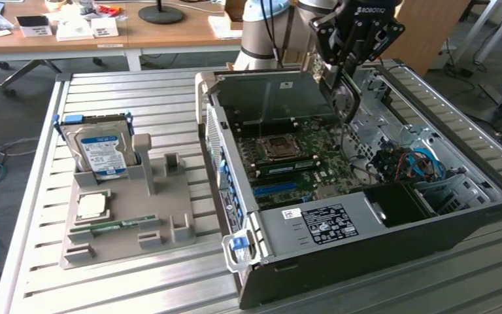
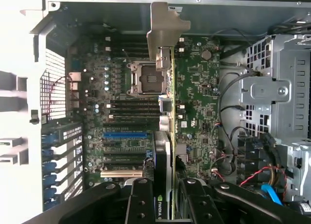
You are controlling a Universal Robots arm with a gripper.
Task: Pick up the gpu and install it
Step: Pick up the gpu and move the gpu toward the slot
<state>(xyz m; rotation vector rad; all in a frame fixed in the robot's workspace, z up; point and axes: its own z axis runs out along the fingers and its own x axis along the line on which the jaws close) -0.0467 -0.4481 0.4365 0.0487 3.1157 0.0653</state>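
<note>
Exterior view: jaws clamped on the gpu (image 1: 344, 103), held on edge above the motherboard (image 1: 308, 147) of the open case (image 1: 365, 242) on the desk (image 1: 146, 91). Wrist view: gpu edge-on between the jaws, silvery bracket (image 2: 163, 27) at its far end

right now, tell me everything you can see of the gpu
The gpu is a thin flat card, seen edge-on from the wrist: green circuit board, dark face, and a silvery metal bracket at its far end. The gripper clamps it from both sides. It hangs on edge above the motherboard inside the open computer case, not yet seated in a slot.
</note>
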